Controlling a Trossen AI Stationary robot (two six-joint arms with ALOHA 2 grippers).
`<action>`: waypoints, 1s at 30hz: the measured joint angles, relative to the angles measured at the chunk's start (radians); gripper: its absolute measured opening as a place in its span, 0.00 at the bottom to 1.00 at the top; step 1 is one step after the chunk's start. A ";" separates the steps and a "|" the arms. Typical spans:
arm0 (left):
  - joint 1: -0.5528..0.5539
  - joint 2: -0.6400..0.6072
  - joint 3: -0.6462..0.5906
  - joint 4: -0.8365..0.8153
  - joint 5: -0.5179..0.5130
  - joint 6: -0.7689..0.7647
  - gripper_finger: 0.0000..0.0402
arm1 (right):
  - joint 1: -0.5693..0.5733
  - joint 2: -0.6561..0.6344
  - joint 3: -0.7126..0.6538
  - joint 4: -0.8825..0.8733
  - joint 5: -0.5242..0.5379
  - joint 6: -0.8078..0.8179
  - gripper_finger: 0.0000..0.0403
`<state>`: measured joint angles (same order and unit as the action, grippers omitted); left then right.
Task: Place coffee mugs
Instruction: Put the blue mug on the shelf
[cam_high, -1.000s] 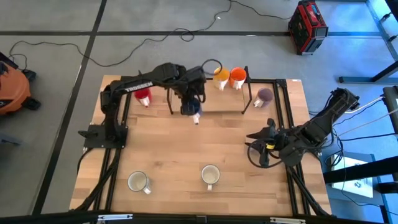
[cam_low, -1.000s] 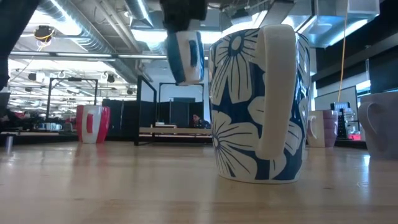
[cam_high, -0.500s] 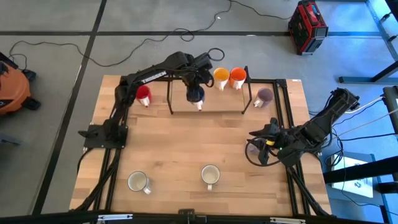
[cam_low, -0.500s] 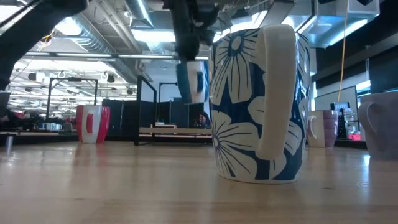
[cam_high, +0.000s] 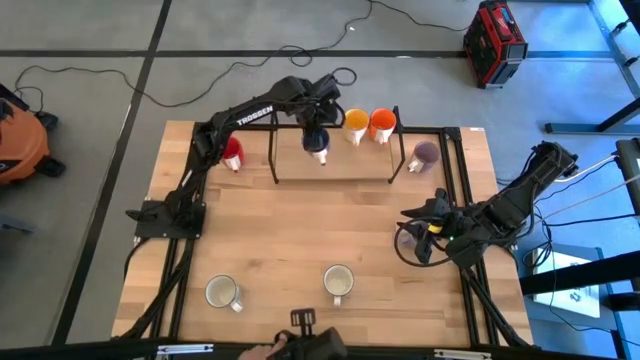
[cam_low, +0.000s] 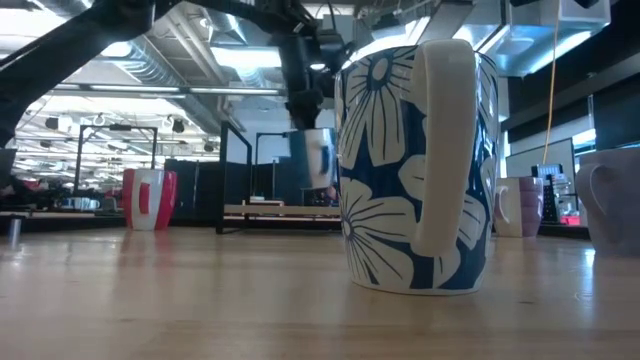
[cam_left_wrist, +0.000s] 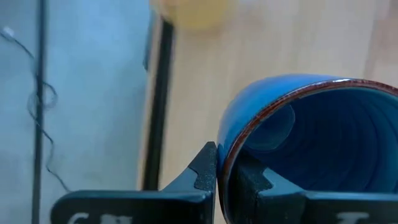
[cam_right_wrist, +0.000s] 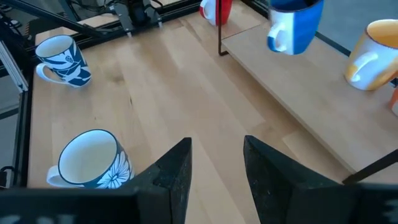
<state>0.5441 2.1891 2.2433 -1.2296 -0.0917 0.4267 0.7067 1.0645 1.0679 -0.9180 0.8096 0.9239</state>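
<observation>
My left gripper is shut on a blue mug with a white handle, above the raised wooden shelf at the table's far side. A yellow-orange mug and an orange mug stand on the shelf's far right. A red mug stands left of the shelf and a dull purple mug right of it. Two white mugs with blue flowers stand near the front edge. My right gripper stays open at the table's right, with nothing between its fingers. My left gripper pinches the blue mug's rim, with one finger inside the mug and the other outside its wall. The fingers come from above, slanting down. The mug hangs below them, mouth up, clear of the shelf.
The shelf's black legs and the black frame rails border the far work area. Bare tabletop lies between shelf and front mugs. A pale mug shows at the low view's right edge. A dark object sits at the near edge.
My left gripper has carried the blue mug toward the table's far edge and slightly right, sinking from in front of the shelf to above it. The mug has stayed hanging mouth up. A dark object has appeared at the near edge.
</observation>
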 joint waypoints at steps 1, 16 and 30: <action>0.002 0.002 0.001 0.033 0.002 0.001 0.04 | 0.000 0.000 0.000 0.000 0.001 0.000 0.33; 0.053 0.082 -0.003 0.172 -0.007 0.054 0.04 | 0.000 0.000 0.000 -0.007 0.010 0.014 0.33; 0.073 0.099 -0.002 0.247 0.011 0.052 0.06 | 0.000 0.000 0.000 -0.006 0.012 0.040 0.33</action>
<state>0.6174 2.2883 2.2414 -0.9831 -0.0807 0.4787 0.7066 1.0649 1.0676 -0.9241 0.8211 0.9638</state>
